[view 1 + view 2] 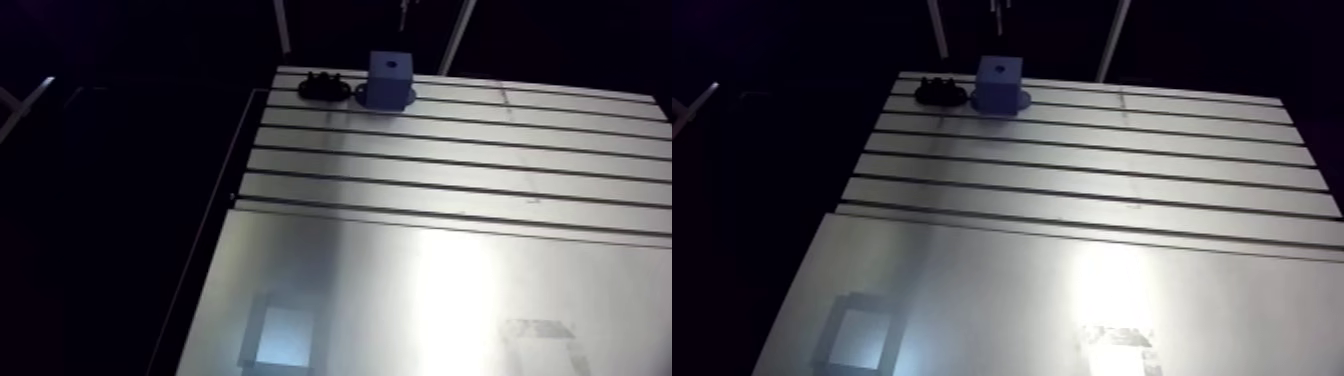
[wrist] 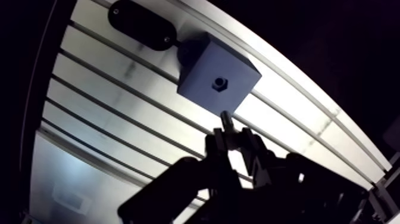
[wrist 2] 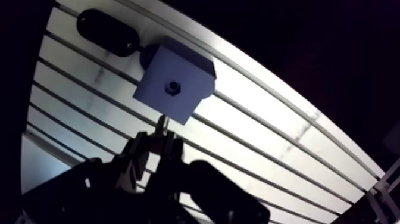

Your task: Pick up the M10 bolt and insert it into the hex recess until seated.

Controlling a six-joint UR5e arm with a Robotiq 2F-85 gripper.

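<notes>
Clamping the M10 bolt (image 2: 226,121) tight, the gripper (image 2: 234,142) hung near the blue block (image 1: 390,78), which sat upper centre in arm view; hex recess (image 2: 219,82) faced up.

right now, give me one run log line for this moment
stage: pre-insert | claw: shut on M10 bolt | hex recess: empty, atop blue block | black holder: beside blue block

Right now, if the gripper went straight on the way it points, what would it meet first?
Probably the block: the bolt held in the gripper aims at its top face, near the recess. Depth is unclear, so alignment cannot be judged.
</notes>
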